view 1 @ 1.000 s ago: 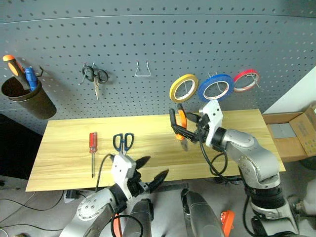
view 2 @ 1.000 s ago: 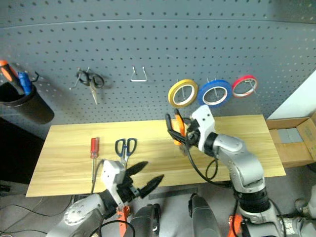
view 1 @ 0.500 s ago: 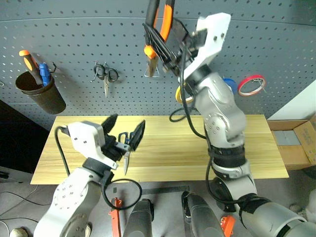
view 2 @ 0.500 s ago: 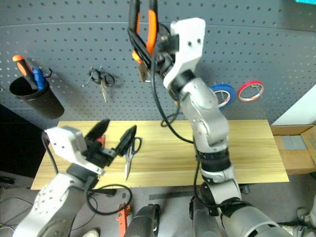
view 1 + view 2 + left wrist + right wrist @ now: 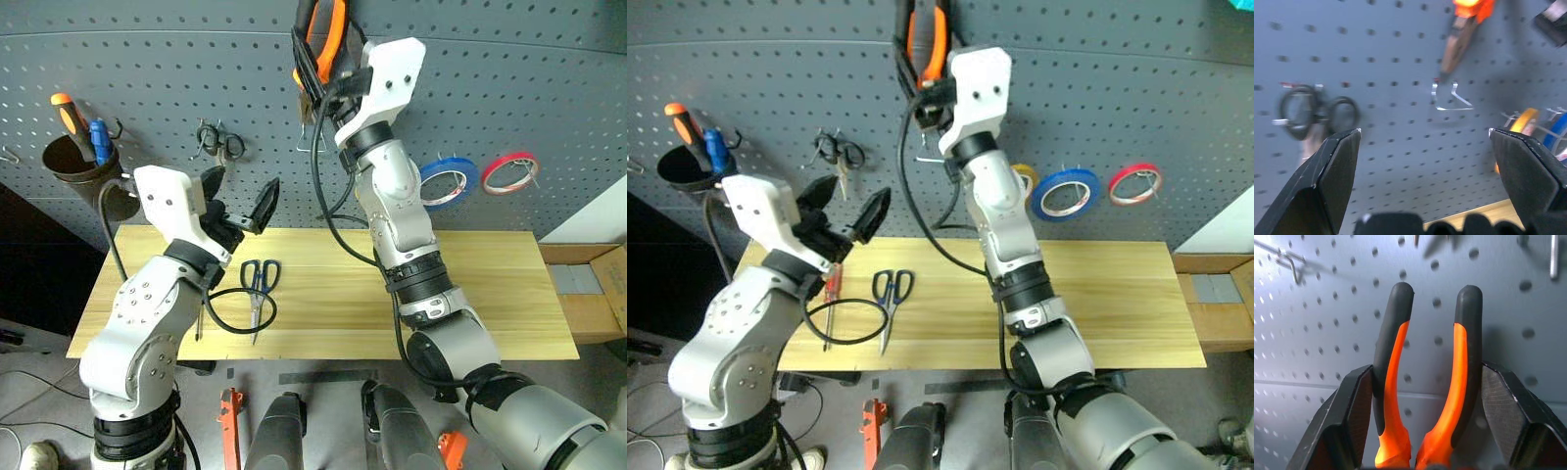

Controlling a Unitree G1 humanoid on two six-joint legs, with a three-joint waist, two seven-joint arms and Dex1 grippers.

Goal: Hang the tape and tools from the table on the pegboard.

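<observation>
Two black right gripper (image 5: pixel 1425 421) fingers clamp rubbery orange-black pliers (image 5: pixel 1425 372); left gripper (image 5: pixel 1425 171) gapes empty.

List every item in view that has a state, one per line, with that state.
Orange-and-black-handled pliers: clamped in the right tool, raised against the dark grey pegboard, handles up.
Left tool: open, empty.
Dark-blue-handled scissors: lying closed on the light wood table.
Red-handled screwdriver: lying on the table.
Blue tape ring: hung on the pegboard.
Red tape ring: hung.
Small black-handled scissors: hung.
</observation>
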